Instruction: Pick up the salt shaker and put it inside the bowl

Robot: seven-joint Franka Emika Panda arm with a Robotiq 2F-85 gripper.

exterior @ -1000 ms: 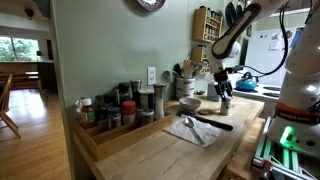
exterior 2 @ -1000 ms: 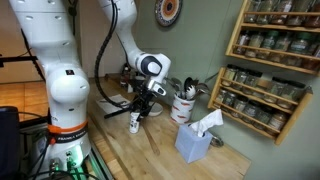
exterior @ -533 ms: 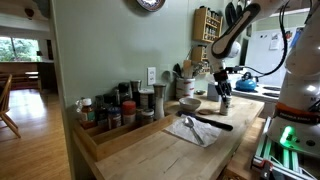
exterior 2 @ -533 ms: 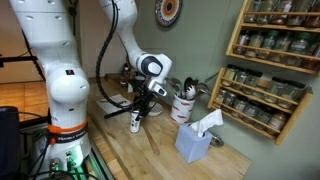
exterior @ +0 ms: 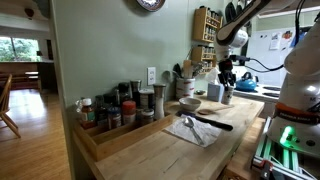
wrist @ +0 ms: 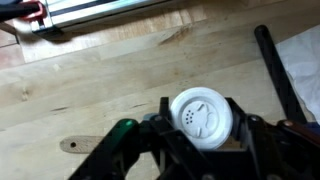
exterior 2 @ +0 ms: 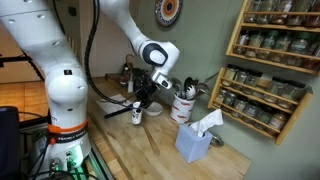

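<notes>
One risk: the claw (wrist: pixel 203 124), clamped around the salt shaker (wrist: pixel 202 112), could let its smooth body slip or tilt on the way to the bowl (exterior: pixel 189 103) near the claw.

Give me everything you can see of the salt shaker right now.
The salt shaker is small and white. In the wrist view its round cap is seen from above, pierced by a cluster of small holes. The material could be plastic or ceramic; I cannot tell which. It is upright, clamped between the gripper's dark fingers, one on each side. The wooden countertop lies beneath it, and its base is clear of the wood. It is not in the bowl, which sits apart.
</notes>
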